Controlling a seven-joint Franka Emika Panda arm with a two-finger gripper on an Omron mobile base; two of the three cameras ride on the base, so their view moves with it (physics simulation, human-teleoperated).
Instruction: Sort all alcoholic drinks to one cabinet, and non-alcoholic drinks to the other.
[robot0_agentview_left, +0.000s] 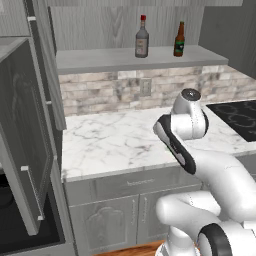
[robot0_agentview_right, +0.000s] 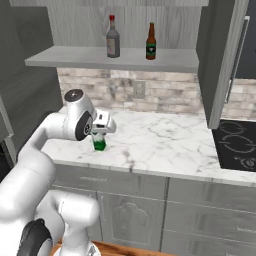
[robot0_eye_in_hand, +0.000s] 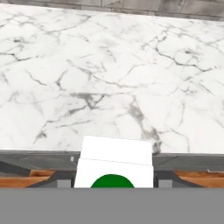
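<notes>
My gripper (robot0_agentview_right: 100, 138) is shut on the green and white carton (robot0_agentview_right: 100, 145), one of the non-alcoholic drinks, just over the marble counter (robot0_agentview_right: 160, 140) near its front left edge. In the hand view the carton's white top with a green patch (robot0_eye_in_hand: 114, 164) sits at the bottom, above the counter's front edge. Both alcoholic drinks stand upright on the long grey shelf (robot0_agentview_left: 100, 59) of the wide cabinet: the clear-grey bottle with a red cap (robot0_agentview_left: 142, 40) (robot0_agentview_right: 113, 40) and the brown bottle with a green label (robot0_agentview_left: 179, 41) (robot0_agentview_right: 151, 44).
A grey cabinet door (robot0_agentview_left: 25, 145) hangs open at the left, over a dark oven front. A black cooktop (robot0_agentview_right: 237, 147) lies at the counter's right end. Another open door (robot0_agentview_right: 222, 60) stands right of the shelf. A brick backsplash (robot0_agentview_left: 115, 90) runs behind the counter.
</notes>
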